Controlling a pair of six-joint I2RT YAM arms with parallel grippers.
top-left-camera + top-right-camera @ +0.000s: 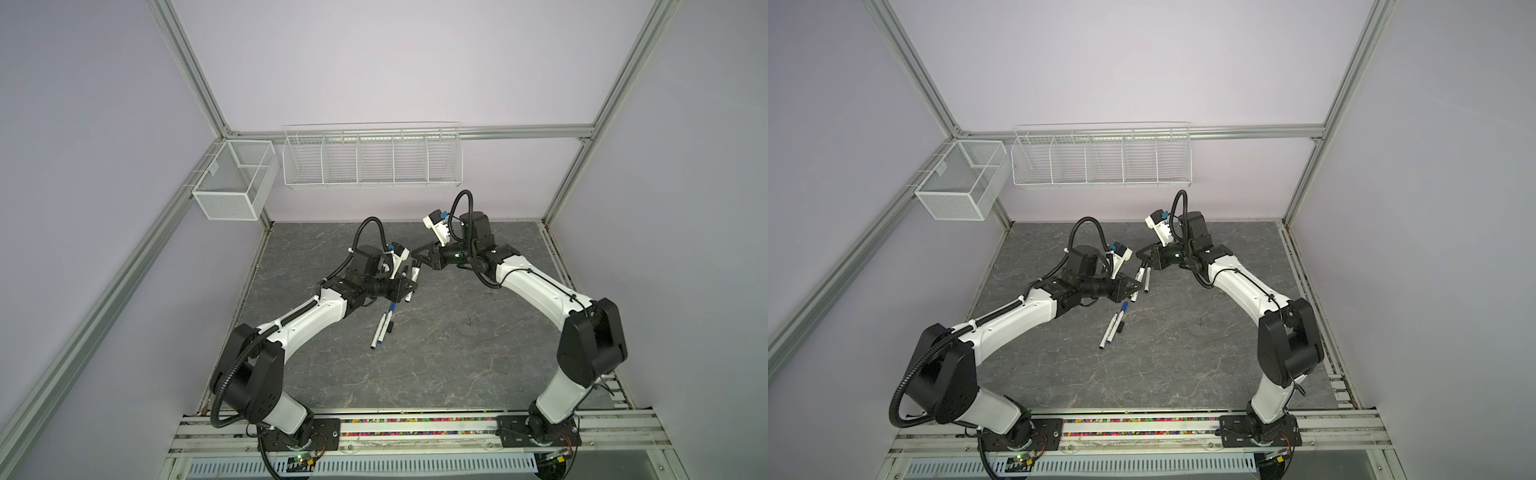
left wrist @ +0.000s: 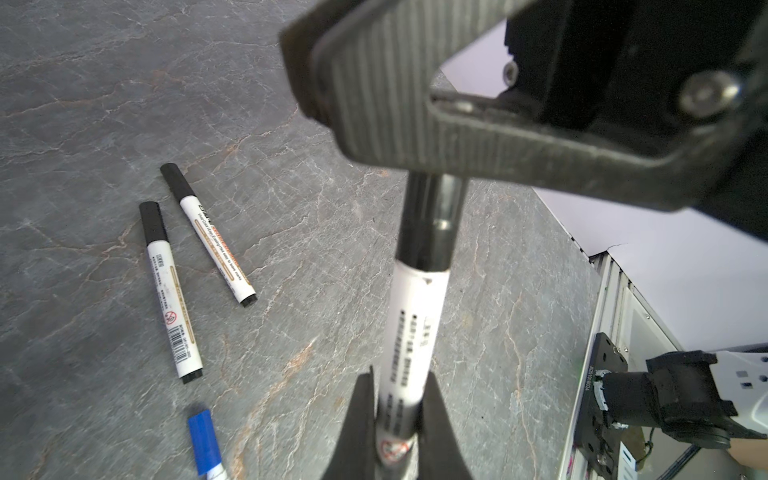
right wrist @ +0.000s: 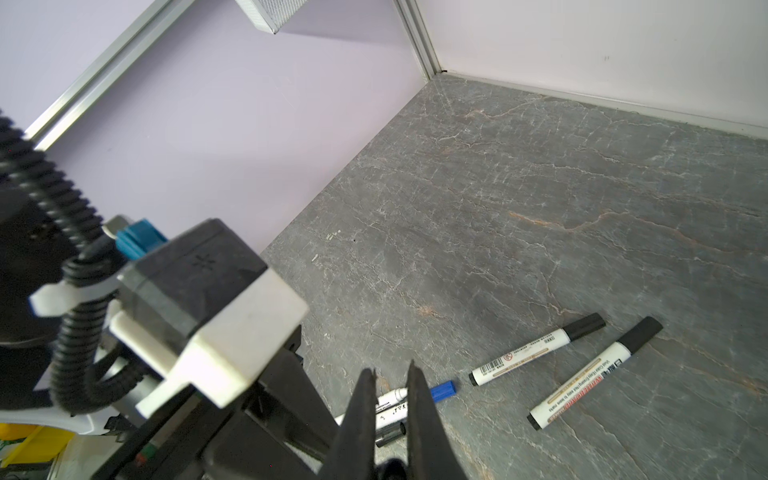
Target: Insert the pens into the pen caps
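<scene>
**Grip holding at both ends**

Left gripper is clamping a slim white marker pen by its printed barrel, with a finger pressing on each side. The pen is being held above the grey marble-patterned table, a little toward 12 o'clock from the table's middle in both top views. Small black print is running along the barrel, and a round red symbol is showing near the clamped end. A black plastic cap is sitting on the pen's far end, its glossy edge butting against the white barrel. The right gripper is gripping that cap's outer end, its fingers standing almost together.

Near the grippers, a black-capped white pen with a barcode and a black-capped white pen with an orange-lettered label are lying side by side on the table, not touching. At about 7 o'clock from the grippers in both top views, a blue-capped white pen is lying just beside a fifth white pen. Whether that fifth pen is wearing a cap cannot be told.
</scene>
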